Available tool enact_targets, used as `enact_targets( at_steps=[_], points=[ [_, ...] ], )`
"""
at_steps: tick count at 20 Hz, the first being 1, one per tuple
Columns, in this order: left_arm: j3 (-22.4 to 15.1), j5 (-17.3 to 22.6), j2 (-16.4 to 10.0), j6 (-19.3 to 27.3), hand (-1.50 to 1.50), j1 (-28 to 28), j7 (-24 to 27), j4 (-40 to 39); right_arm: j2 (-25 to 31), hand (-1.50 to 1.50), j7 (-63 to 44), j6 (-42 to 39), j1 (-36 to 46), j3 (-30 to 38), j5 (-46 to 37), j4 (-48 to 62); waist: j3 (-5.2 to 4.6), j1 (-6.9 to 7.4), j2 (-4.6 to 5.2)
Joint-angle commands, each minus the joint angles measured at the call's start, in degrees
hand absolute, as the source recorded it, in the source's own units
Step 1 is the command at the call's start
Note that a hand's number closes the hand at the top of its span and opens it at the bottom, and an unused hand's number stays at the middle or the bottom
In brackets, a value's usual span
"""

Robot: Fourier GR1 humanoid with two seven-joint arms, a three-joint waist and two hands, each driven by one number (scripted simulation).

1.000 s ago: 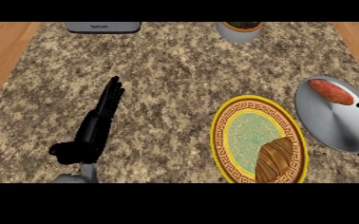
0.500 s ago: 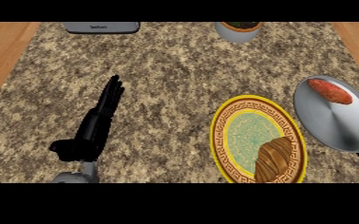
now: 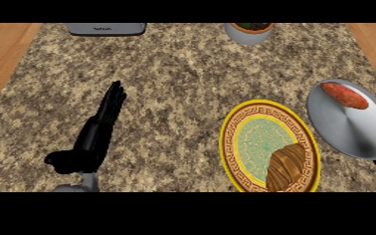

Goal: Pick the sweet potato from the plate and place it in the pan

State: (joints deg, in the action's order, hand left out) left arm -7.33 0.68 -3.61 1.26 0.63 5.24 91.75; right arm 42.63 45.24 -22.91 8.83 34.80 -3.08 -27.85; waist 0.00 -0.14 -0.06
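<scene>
A reddish-orange sweet potato [image 3: 344, 95] lies in the grey pan [image 3: 340, 129] at the right edge, near the pan's far side. Left of the pan sits a round plate [image 3: 236, 144] with a yellow patterned rim and a green centre. A brown ridged food item [image 3: 286, 167] rests on the plate's near right part. My left hand [image 3: 97, 134] is open far to the left over the counter, fingers straight and pointing away, well apart from plate and pan. My right hand does not show.
A grey bowl with dark contents [image 3: 250, 31] stands at the counter's far edge. A flat grey device [image 3: 105, 28] lies at the far left. Wooden strips border the speckled counter [image 3: 183, 84] on both sides.
</scene>
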Motion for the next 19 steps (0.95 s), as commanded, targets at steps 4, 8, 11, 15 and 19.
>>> enact_targets(
  at_steps=[4,8,11,15,19],
  points=[
    [-0.9,-1.9,1.4,1.2,0.0,-0.7,-0.1,0.3,-1.5,-1.5,4.4,-3.7,-6.2,-1.8,2.0,-6.8,-0.01,-0.06,-0.02],
    [-1.7,-2.1,1.8,0.7,0.0,-3.5,0.9,2.9,-0.2,-1.5,4.9,-1.7,-5.9,-2.4,1.6,-3.9,0.02,0.23,0.03],
    [-0.5,-1.5,1.6,-0.5,0.0,-0.8,0.9,-0.7,-0.3,-1.5,2.5,-1.3,-8.8,-2.6,2.9,-8.2,-0.01,-0.03,0.03],
    [2.1,0.7,-0.3,-2.3,0.0,0.6,-1.4,1.2,-1.5,-1.5,7.1,0.4,-9.4,-3.6,2.0,-6.7,0.01,0.02,0.04],
    [-0.8,-2.5,1.6,-0.4,0.0,-1.8,-1.5,2.8,-1.7,-1.5,1.5,5.8,-9.3,-3.7,2.5,-13.2,-0.01,0.08,0.01]
  ],
)
